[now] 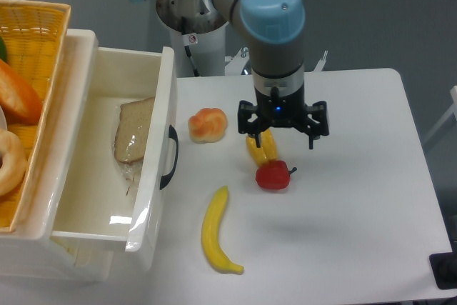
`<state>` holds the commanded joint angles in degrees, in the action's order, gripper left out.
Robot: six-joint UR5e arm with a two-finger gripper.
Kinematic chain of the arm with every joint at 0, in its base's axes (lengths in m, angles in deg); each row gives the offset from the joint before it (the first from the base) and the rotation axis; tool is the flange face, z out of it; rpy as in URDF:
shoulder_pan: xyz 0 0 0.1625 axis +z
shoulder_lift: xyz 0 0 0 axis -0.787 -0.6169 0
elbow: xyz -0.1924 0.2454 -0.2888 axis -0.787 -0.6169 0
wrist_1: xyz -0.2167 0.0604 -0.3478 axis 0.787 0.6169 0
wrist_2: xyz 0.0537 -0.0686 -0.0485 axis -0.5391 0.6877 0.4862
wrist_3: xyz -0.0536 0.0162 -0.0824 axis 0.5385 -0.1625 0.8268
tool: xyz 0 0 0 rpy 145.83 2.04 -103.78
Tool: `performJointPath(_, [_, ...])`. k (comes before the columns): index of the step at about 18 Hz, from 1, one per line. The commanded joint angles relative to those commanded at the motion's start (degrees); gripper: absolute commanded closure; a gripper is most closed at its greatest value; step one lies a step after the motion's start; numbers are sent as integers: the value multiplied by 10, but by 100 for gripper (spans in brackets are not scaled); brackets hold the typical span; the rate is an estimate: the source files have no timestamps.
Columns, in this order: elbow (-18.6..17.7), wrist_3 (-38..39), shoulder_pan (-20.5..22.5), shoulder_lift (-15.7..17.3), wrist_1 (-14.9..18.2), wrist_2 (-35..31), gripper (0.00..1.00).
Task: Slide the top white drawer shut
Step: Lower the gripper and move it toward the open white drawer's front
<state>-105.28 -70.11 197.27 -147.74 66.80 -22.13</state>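
The top white drawer (136, 169) stands pulled well out of the cabinet (43, 248) at the left edge of the table (357, 212), its front panel with the black arched handle (170, 156) facing the tabletop, and a slice of bread (134, 131) lies inside it. A yellow wicker basket (32, 41) holding baked goods sits on top of the cabinet behind the drawer. To the right, well apart from the handle, the gripper (283, 133) hangs above the table with its fingers spread and nothing held, over a small yellow pepper (262, 149) and a red pepper (273, 176), with a bread roll (208, 125) between it and the drawer and a banana (216, 231) lying nearer the front edge.
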Motion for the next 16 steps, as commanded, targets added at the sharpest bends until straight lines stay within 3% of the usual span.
performJointPath(11, [-22, -39, 33, -24, -7, 28, 0])
performJointPath(16, [-31, -37, 34, -57, -12, 26, 0])
